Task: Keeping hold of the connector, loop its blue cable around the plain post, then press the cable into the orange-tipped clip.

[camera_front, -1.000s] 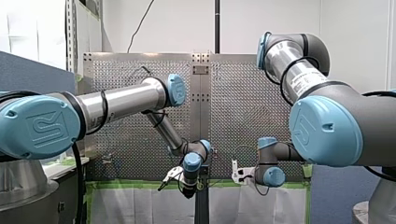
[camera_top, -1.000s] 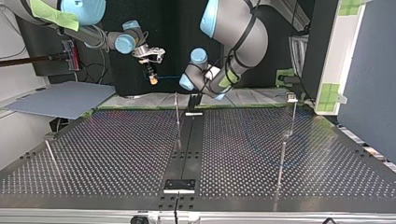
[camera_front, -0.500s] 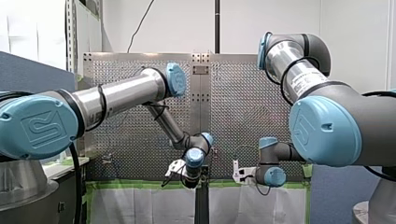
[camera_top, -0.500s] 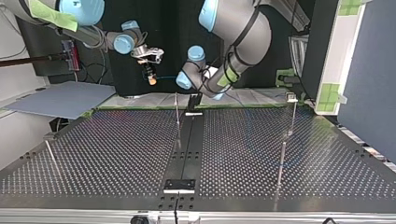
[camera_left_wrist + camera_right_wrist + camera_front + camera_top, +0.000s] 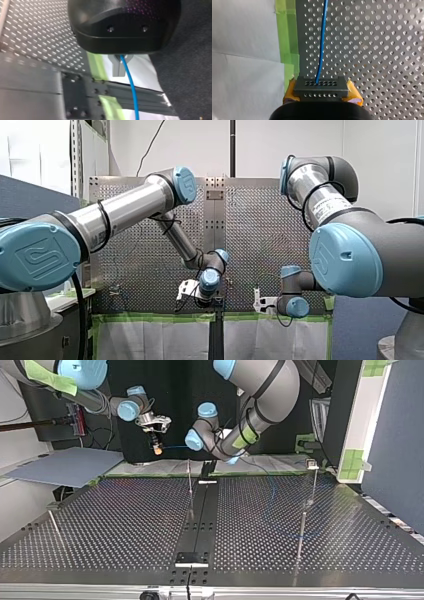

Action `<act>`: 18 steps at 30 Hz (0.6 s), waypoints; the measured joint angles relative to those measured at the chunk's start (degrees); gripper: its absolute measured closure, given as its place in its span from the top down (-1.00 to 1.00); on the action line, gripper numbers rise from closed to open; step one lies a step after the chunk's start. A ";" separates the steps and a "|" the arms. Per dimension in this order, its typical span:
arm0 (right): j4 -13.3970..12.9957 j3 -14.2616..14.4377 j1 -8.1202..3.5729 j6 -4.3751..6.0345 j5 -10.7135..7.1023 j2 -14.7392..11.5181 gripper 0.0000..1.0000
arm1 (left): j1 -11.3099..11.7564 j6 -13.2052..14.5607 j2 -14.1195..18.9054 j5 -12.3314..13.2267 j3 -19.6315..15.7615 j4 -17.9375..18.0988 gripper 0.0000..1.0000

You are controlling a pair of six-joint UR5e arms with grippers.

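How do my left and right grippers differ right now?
My left gripper has bare grey metal fingers; my right gripper has yellow pads. The left is shut on the blue cable itself, the right on the dark connector at its end. Both hold the same cable.

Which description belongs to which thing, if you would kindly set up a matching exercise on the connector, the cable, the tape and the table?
Things:
1. connector
2. cable
3. tape
4. table

Descriptions:
A. green, stuck along the table's edge
B. metal, full of small holes
C. blue, running out of the connector's face
D. dark, clamped between my right gripper's yellow pads

Pairs: 1-D, 2-C, 3-A, 4-B.
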 joint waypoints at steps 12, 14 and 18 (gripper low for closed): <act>0.17 -1.92 -1.35 1.07 -0.04 0.00 -1.00 | -2.60 -1.55 1.20 -2.91 -4.63 6.55 -1.00; 0.17 -2.18 -1.45 1.11 -0.05 0.00 -1.00 | -2.78 -1.57 1.23 -3.18 -4.68 7.49 -1.00; 0.19 -2.56 -1.64 1.17 -0.04 0.00 -1.00 | -3.05 -1.60 1.47 -3.40 -4.60 9.76 -1.00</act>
